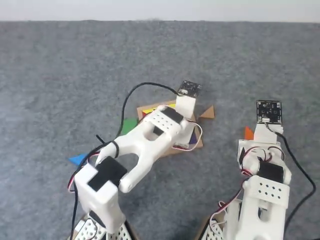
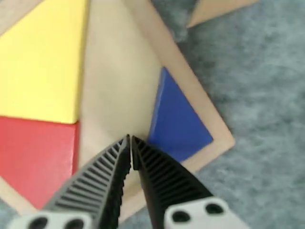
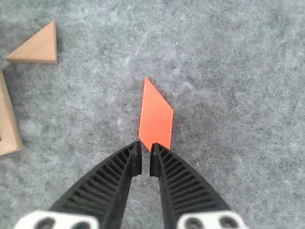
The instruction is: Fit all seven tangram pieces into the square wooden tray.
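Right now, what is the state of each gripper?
Left gripper: closed, empty, above the tray.
Right gripper: closed, empty, at the orange piece.

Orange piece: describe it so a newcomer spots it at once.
On the grey felt, look beyond the wooden tray toward the right arm's side. Just ahead of the right gripper lies a flat orange parallelogram, alone on the felt. The nearby loose triangle is plain wood and three-sided.

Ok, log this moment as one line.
left gripper shut over square wooden tray | right gripper shut beside orange parallelogram piece
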Tool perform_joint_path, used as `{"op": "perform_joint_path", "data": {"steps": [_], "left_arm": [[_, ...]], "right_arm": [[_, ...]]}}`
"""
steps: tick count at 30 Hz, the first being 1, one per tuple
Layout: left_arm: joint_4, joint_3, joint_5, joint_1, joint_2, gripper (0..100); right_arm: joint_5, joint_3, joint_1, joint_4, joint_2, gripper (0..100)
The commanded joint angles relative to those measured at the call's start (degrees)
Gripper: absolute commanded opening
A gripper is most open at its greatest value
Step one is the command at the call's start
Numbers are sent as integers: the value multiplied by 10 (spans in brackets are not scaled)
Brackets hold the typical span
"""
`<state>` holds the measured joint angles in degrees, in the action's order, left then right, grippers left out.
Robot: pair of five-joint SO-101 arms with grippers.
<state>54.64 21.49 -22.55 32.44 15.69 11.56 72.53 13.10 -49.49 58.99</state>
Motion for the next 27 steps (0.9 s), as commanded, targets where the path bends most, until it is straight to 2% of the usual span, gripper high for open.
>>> {"op": "perform_joint_path", "data": {"steps": [1, 6, 9, 12, 15, 18, 23, 27], "left_arm": [[-17, -1, 9, 14, -40, 13], [-14, 4, 13, 18, -48, 13], [-15, 40, 32, 11, -104, 13], [-17, 113, 45, -14, -228, 13], [0, 183, 69, -62, -404, 13], [62, 229, 91, -145, -590, 13], [158, 318, 148, -347, -811, 13], [144, 422, 223, -485, -886, 13]], "right_arm": [[7, -6, 1, 11, 15, 50], [8, -6, -17, 7, 15, 50], [24, -6, -35, 5, 15, 50], [27, -12, -57, -15, 15, 50], [27, -31, -115, -51, 15, 50], [25, -42, -190, -73, 14, 50], [26, -36, -277, -15, 14, 50], [24, -40, -301, 31, 8, 50]]}}
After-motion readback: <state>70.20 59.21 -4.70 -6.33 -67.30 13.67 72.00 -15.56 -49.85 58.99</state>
